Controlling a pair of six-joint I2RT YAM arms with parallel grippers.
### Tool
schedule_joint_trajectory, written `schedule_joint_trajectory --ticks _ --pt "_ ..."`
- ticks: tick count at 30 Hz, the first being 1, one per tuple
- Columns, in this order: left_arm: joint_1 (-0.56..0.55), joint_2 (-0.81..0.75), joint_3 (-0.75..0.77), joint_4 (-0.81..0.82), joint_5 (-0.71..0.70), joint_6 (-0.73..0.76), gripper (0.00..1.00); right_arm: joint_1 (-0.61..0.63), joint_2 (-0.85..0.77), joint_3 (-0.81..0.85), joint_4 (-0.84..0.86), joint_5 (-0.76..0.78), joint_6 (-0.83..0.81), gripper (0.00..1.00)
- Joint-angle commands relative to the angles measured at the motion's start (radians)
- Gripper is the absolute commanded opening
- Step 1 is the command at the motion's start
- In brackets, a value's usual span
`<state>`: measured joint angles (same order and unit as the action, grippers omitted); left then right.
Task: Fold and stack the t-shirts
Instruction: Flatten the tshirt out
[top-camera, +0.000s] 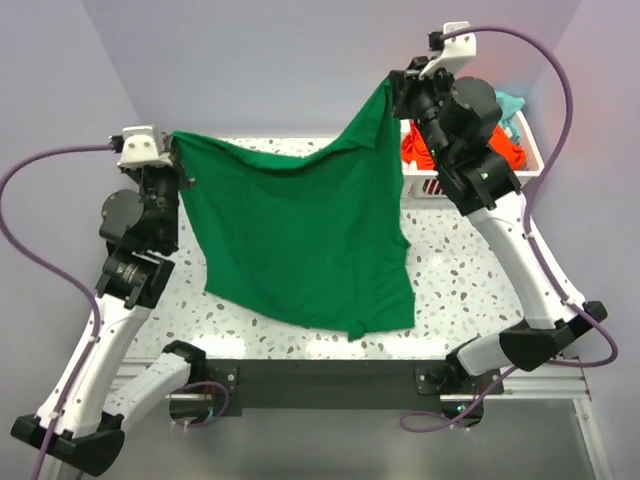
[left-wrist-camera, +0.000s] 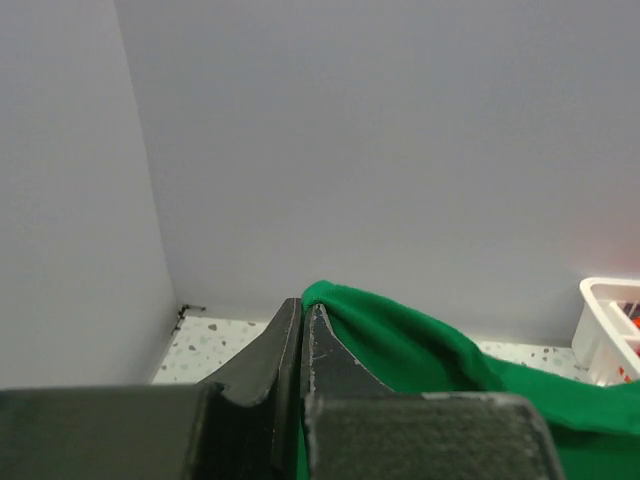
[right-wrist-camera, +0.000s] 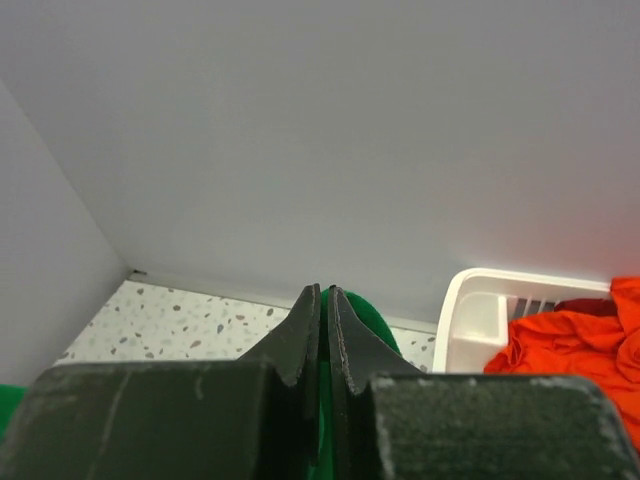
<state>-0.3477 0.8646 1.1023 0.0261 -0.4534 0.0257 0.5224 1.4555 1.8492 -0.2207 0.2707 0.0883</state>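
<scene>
Gripper on the left (top-camera: 180, 148): it is hanging above the far left part of the table, with its jaws pressed together and pinching one upper corner of the green t-shirt. In the left wrist view (left-wrist-camera: 302, 305) the cloth is bulging out just beside the dark fingertips.

Green t-shirt (top-camera: 300, 230): it is hanging stretched between the two grippers as one broad sheet of plain, bright green, soft fabric. Its top edge is sagging in the middle and rising toward the right, since the right corner is being held higher than the left. Soft creases are running down from both pinched corners. The lower part is spreading over the speckled table (top-camera: 460, 285) toward the near edge, and the hem is curling into a small tuck at the bottom right. I cannot tell how much of it is touching the surface.

Gripper on the right (top-camera: 392, 95): it is holding high above the far right of the table, jaws squeezed together on the other upper corner. In the right wrist view (right-wrist-camera: 324, 292) a rounded fold of green (right-wrist-camera: 368, 318) is poking out beside the fingertips.

White basket (top-camera: 532, 152): it is sitting at the far right of the table, partly hidden behind the right arm.

Orange-red t-shirt (top-camera: 414, 150): it is lying crumpled inside the basket, showing as bunched folds in the right wrist view (right-wrist-camera: 570, 340).

Teal t-shirt (top-camera: 511, 103): it is peeking out at the basket's far side, mostly covered by the arm.
</scene>
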Motion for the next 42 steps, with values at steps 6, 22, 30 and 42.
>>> schedule_joint_trajectory --ticks 6,22,30,42 --pt "0.006 -0.199 0.011 0.023 -0.019 0.022 0.0 -0.004 -0.266 -0.053 0.127 -0.045 0.016 0.0" --pt "0.006 -0.267 0.093 -0.064 -0.099 0.014 0.0 -0.004 -0.282 0.148 0.067 -0.096 -0.009 0.0" --pt "0.006 -0.122 -0.005 0.104 -0.214 0.069 0.0 -0.004 0.044 0.3 0.087 -0.062 -0.03 0.0" --pt "0.381 0.517 -0.012 0.296 0.14 -0.125 0.14 -0.013 0.857 0.813 0.084 -0.016 -0.015 0.12"
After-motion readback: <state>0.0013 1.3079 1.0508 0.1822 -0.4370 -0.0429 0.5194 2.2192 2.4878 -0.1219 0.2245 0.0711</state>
